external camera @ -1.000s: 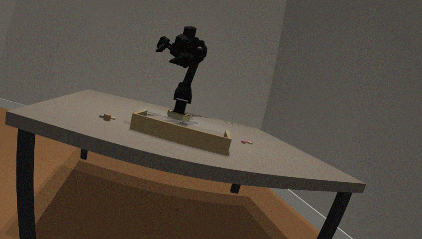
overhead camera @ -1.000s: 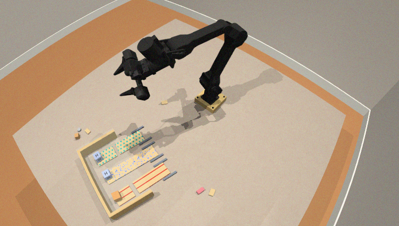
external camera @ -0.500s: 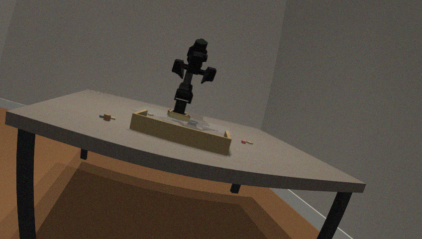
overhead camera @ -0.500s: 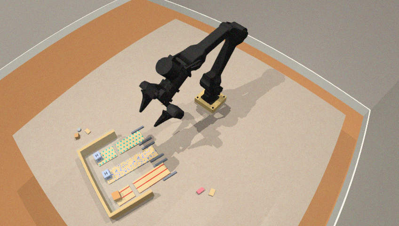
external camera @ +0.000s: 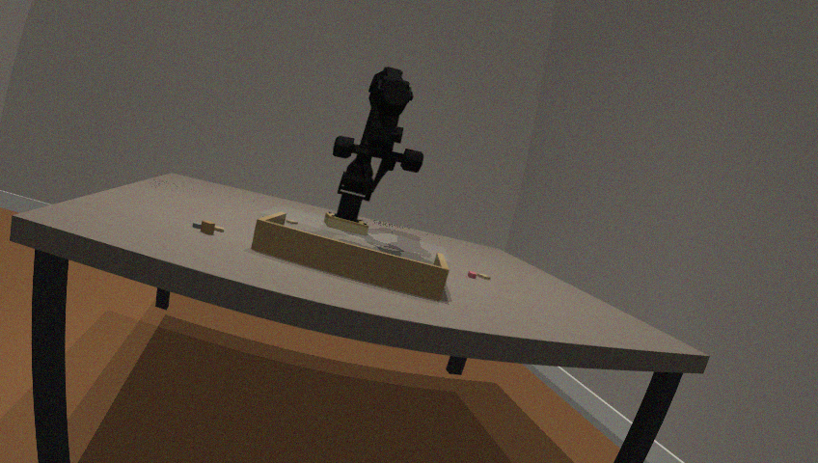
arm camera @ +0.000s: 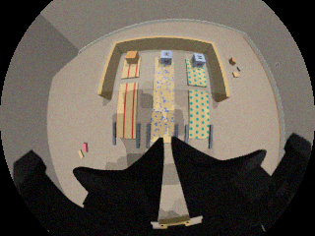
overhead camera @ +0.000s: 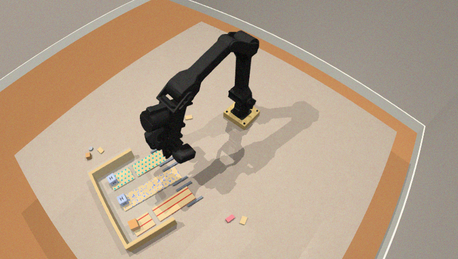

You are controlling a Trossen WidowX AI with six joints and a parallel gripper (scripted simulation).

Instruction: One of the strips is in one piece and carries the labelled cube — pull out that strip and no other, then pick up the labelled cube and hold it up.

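Observation:
Three strips lie side by side inside a U-shaped wooden frame (overhead camera: 96, 192) (external camera: 344, 260) (arm camera: 157, 42). The blue-speckled strip (overhead camera: 154, 185) (arm camera: 163, 98) is in one piece and carries a cube marked H (overhead camera: 122, 199) (arm camera: 165, 57). The green-dotted strip (overhead camera: 148, 163) (arm camera: 199, 108) is cut in two, and its far piece carries another H cube (overhead camera: 111, 178) (arm camera: 199, 59). The red-striped strip (overhead camera: 173, 202) (arm camera: 128, 101) is also cut and carries an orange cube (overhead camera: 133, 224) (arm camera: 132, 57). My gripper (overhead camera: 178, 159) (arm camera: 167, 141) is shut, low at the speckled strip's near end. I cannot tell if it touches the strip.
Short grey bars (overhead camera: 180, 181) flank the strips' near ends. A pink block (overhead camera: 229, 218) and a tan one (overhead camera: 243, 220) lie to the right. Small pieces (overhead camera: 88, 155) lie left of the frame, and a tan chip (overhead camera: 188, 117) lies behind the arm. The arm's base (overhead camera: 241, 115) stands further back.

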